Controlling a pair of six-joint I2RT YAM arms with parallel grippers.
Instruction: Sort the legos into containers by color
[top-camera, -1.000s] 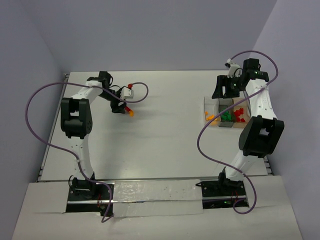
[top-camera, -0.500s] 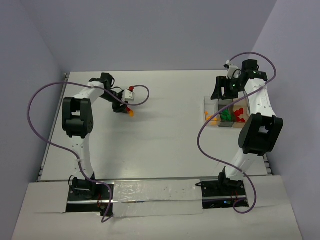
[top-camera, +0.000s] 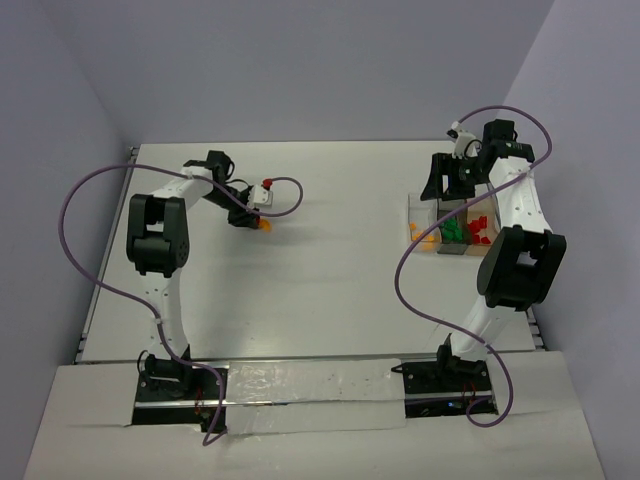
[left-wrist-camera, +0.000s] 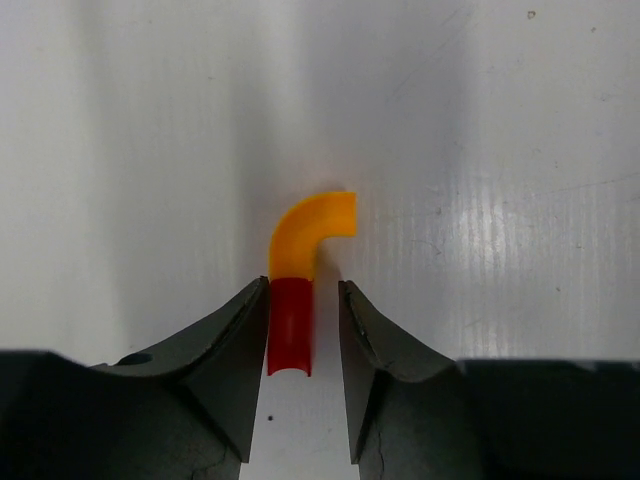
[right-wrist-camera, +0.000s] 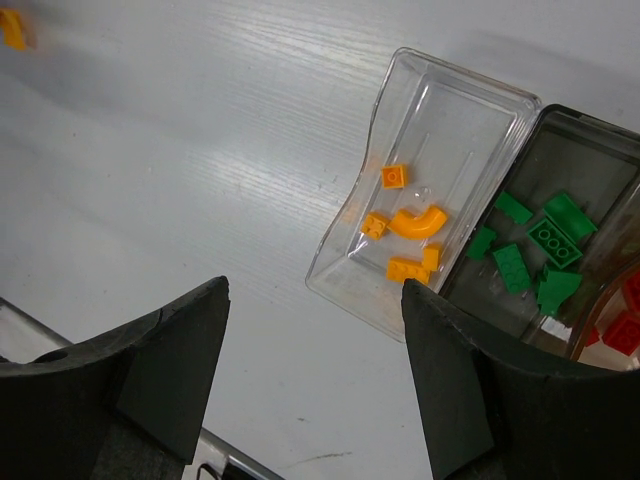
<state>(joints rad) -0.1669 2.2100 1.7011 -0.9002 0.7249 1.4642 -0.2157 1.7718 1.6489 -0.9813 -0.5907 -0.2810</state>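
A red lego (left-wrist-camera: 291, 325) lies on the table joined end to end with a curved orange lego (left-wrist-camera: 310, 232). My left gripper (left-wrist-camera: 303, 287) straddles the red one: the left finger touches it and a thin gap shows at the right finger. From above, the left gripper (top-camera: 245, 213) is left of the table's centre with the orange lego (top-camera: 264, 226) just beyond it. The containers (top-camera: 455, 232) stand at the far right. The orange bin (right-wrist-camera: 430, 130), green bin (right-wrist-camera: 590, 160) and a red corner (right-wrist-camera: 625, 320) hold sorted legos. My right gripper (right-wrist-camera: 315, 288) hangs open and empty beside them.
A purple cable (top-camera: 285, 190) loops over the table beside the left wrist, whose red knob (top-camera: 266, 184) is no lego. The table's right edge (top-camera: 537, 330) runs close behind the containers. A blurred orange piece (right-wrist-camera: 12, 28) shows far across the table in the right wrist view.
The left gripper's jaws have narrowed around the red lego and its wrist has shifted slightly right. The right arm has not moved.
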